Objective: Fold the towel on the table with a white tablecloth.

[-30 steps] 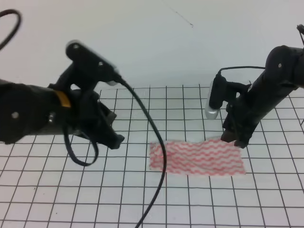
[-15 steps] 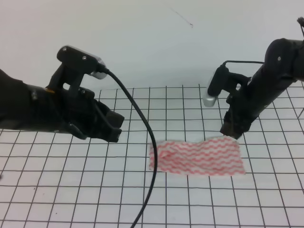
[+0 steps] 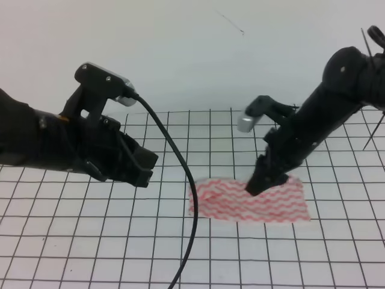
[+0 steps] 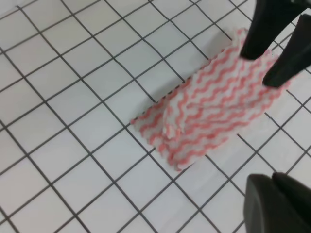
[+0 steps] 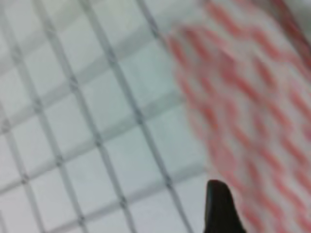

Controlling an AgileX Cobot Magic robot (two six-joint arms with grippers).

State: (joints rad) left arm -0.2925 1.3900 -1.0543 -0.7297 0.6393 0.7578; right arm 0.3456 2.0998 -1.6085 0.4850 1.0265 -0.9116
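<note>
The towel point(image 3: 249, 200) lies flat on the tablecloth point(image 3: 120, 241), at about 5 o'clock from the middle of the high view, with a small rumple near its 9 o'clock end. The right gripper point(image 3: 264, 180) hangs over the towel's upper middle; the left wrist view shows its two fingers apart, tips at or just above the cloth, though contact is hard to judge and its own camera is too blurred to help. The left gripper point(image 3: 141, 168) hovers off at 9 o'clock from the towel, clear of it; whether it is open or closed I cannot tell.

Risks: the fingers may pinch the tablecloth along with the thin towel, or drag and bunch it further at the rumple. The left arm's cable point(image 3: 180, 180) hangs close to the towel's 9 o'clock edge and could snag it.

Room is ample: bare grid lies around the towel on every side, widest toward 6 and 9 o'clock.
</note>
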